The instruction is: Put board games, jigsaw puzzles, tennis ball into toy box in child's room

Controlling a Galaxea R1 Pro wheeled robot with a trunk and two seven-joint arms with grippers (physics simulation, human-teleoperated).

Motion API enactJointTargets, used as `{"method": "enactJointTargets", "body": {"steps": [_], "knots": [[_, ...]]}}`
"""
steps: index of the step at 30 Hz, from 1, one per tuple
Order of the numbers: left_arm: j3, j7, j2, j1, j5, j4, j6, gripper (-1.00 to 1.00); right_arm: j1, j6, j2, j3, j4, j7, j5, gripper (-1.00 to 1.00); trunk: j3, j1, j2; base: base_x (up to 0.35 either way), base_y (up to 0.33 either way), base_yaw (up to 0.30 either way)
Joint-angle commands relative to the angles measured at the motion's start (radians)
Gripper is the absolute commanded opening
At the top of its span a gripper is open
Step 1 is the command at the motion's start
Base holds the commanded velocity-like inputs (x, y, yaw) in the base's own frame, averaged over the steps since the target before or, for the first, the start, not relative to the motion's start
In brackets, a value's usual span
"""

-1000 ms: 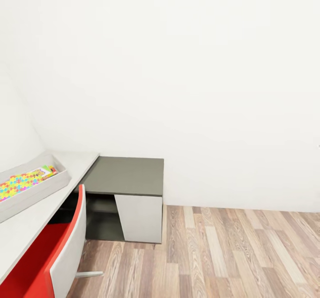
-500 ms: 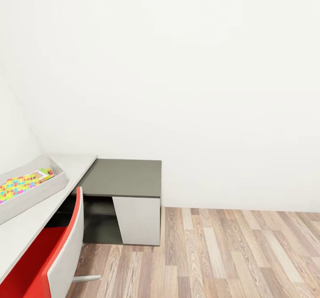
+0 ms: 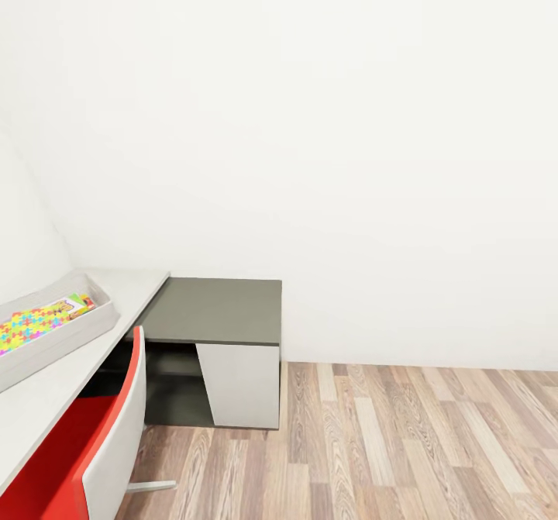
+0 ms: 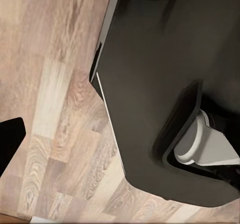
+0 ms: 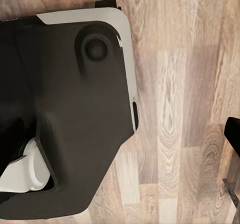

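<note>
- Child's room: a plain white wall [image 3: 325, 132] meets a wood-plank floor [image 3: 403, 442]; the landmark is the light table [image 3: 46, 392] running along the side wall.
- Toy box [image 3: 77, 330]: a light grey bin with sloping sides, resting on the table top near the table's far end.
- Jigsaw puzzle [image 3: 31, 324]: a multicoloured sheet lying flat inside the toy box; a small green-and-red item beside it, toward the far end of the box, is too small to identify.
- Grey cabinet [image 3: 221, 311]: dark top, pale door, standing against the wall just beyond the table's far end.
- Red chair [image 3: 101, 442]: pushed in at the table's open side.
- Wrist views: each looks down past the robot's dark base [image 4: 155, 84] to the floor planks; whether the left or right gripper is spread or closed cannot be told.
</note>
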Motion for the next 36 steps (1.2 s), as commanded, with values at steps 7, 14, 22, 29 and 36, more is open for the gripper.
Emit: {"method": "enactJointTargets", "body": {"steps": [7,14,22,29,36], "knots": [[-0.009,0.006,0.001,0.004,0.009,-0.005,0.007,1.00,0.001,0.004,0.000,0.002,-0.001,0.002,-0.001,1.00,-0.002,0.001,-0.002,0.000,0.000,0.000],[-0.008,0.006,0.000,0.005,0.009,-0.005,0.007,1.00,0.001,0.003,0.000,0.002,-0.001,0.002,-0.001,1.00,-0.002,0.001,-0.002,0.000,0.000,0.000],[-0.008,0.006,0.001,0.005,0.008,-0.005,0.007,1.00,0.001,0.003,0.000,0.002,-0.001,0.002,0.000,1.00,-0.002,0.001,-0.002,0.000,0.000,0.000],[-0.008,0.006,0.001,0.005,0.008,-0.005,0.007,1.00,0.002,0.003,0.000,0.002,-0.001,0.002,-0.001,1.00,-0.002,0.001,-0.002,0.000,0.000,0.000],[-0.008,0.006,0.001,0.005,0.007,-0.005,0.007,1.00,0.001,0.003,0.000,0.003,-0.001,0.002,0.000,1.00,-0.002,0.001,-0.002,0.000,0.000,0.000]]}}
